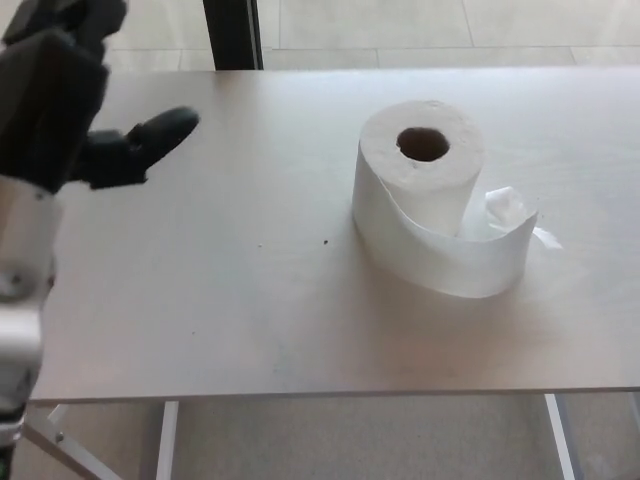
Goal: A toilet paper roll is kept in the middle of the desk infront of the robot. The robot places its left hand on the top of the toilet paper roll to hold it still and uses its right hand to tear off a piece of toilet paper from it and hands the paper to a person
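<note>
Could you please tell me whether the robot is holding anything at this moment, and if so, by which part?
Nothing is held. The left hand is open at the desk's left edge, well clear of the toilet paper roll. The right hand is not in view.

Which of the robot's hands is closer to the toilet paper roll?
Left. The left hand hangs open off to the toilet paper roll's left, apart from it; the right hand isn't visible.

Desk (200, 300): pale wood-grain top, fills most of view, near edge along bottom, far edge near top. Toilet paper roll (420, 160) stands upright on desk, right of centre, brown core hole facing up. Loose tail (470, 262) unwinds from roll base, curves around front and right, standing on edge on desktop; crumpled end (508, 208) just right of roll. Small dark speck (326, 242) on desktop left of roll.
</note>
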{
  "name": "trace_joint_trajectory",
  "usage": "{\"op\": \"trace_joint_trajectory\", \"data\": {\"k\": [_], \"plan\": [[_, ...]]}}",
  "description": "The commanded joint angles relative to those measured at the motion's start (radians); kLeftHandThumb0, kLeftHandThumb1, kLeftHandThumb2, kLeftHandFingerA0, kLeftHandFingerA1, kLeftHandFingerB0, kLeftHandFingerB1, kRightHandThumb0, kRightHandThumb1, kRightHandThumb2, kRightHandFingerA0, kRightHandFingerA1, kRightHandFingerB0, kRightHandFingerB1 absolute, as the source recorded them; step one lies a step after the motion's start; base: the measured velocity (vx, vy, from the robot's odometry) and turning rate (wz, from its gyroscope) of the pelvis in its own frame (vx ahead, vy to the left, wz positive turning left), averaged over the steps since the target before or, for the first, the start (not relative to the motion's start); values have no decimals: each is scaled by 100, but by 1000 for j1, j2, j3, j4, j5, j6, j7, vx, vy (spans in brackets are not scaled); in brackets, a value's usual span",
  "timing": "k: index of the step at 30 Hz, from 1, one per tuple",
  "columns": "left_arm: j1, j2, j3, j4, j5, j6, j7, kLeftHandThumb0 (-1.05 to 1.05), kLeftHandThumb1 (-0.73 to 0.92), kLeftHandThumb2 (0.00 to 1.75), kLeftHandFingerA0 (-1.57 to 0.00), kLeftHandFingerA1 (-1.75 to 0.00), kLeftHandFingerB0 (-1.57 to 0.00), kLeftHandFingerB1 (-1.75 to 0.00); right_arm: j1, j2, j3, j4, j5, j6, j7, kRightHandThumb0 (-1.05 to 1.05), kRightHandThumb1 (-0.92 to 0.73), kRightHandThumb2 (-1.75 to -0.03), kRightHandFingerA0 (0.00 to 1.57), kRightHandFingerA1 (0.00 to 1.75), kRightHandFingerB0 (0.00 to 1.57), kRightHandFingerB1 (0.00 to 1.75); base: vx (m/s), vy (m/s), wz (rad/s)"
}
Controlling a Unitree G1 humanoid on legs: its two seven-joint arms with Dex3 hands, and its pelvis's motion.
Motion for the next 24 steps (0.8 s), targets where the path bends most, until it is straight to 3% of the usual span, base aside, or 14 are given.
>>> {"op": "trace_joint_trajectory", "data": {"k": [1, 3, 7, 9, 10, 11, 12, 13, 15, 17, 18, 19, 20, 24], "plan": [[783, -161, 1020, 158, -816, -45, -215, -53, 72, 61, 0, 0, 0, 0, 475, 146, -828, 167, 192, -116, 148, -89, -64, -97, 0, 24, 2, 9, 0, 0, 0], [774, -113, 1062, 464, -824, -149, -168, -56, 71, 61, 0, 0, 0, 0, 540, 181, -830, 252, 186, -184, 92, -85, -63, -94, 0, 20, 5, 7, 0, 0, 0], [762, -103, 1083, 647, -829, -164, -115, -62, 68, 60, 0, 0, 0, 0, 552, 221, -841, 334, 239, -249, 67, -82, -60, -91, 0, 20, 6, 6, 0, 0, 0], [746, -75, 1089, 803, -819, -150, -85, -65, 64, 65, 0, -8, 0, 0, 553, 242, -812, 407, 245, -278, 27, -74, -60, -93, 0, 24, 7, 15, 0, 0, 0], [734, -58, 1079, 876, -795, -143, -53, -63, 65, 66, 0, -5, 0, 0, 549, 247, -805, 443, 247, -294, 7, -66, -60, -95, 0, 32, 0, 23, 0, 0, 0], [736, -56, 1073, 891, -776, -137, -31, -62, 67, 66, 0, -6, 0, 0, 545, 249, -801, 466, 248, -312, -5, -72, -58, -89, 0, 22, 2, 17, 0, 0, 0], [749, -58, 1064, 880, -738, -92, 11, -58, 72, 64, 0, -18, 0, 0, 558, 250, -771, 511, 228, -359, -26, -73, -66, -98, 0, 26, 0, 18, 0, 0, 0], [769, -66, 1049, 846, -686, -17, 61, -55, 74, 66, 0, -15, 0, 0, 582, 250, -730, 576, 199, -421, -41, -77, -66, -97, 0, 25, 0, 13, 0, 0, 0], [803, -97, 1028, 809, -653, 14, 63, -53, 75, 67, 0, -6, 0, 0, 585, 237, -717, 668, 208, -462, -28, -75, -65, -95, 0, 24, 0, 13, 0, 0, 0], [831, -81, 978, 839, -580, 42, 73, -57, 79, 66, 0, -16, 0, 0, 593, 233, -697, 708, 202, -482, -27, -73, -65, -96, 0, 26, 0, 16, 0, 0, 0], [829, -35, 931, 986, -544, 10, 79, -60, 79, 66, 0, -19, 0, 0, 584, 230, -705, 748, 225, -463, -11, -63, -58, -95, 1, 43, 2, 30, 0, 0, 0], [823, 0, 905, 1093, -524, -5, 82, -59, 78, 65, 0, -17, 0, -2, 578, 227, -707, 784, 240, -458, 3, -62, -58, -96, 1, 45, 2, 28, 0, 0, 0], [826, 21, 885, 1160, -509, -5, 78, -69, 53, 85, 0, -34, 0, -13, 581, 227, -695, 805, 245, -441, 24, -60, -60, -97, 0, 45, 0, 27, 0, 0, 0], [857, 16, 863, 1158, -498, -3, 44, -72, 55, 89, 0, -36, 0, -18, 600, 212, -629, 849, 219, -420, 69, -57, -62, -97, 0, 43, 0, 28, 0, 0, 0]]}}
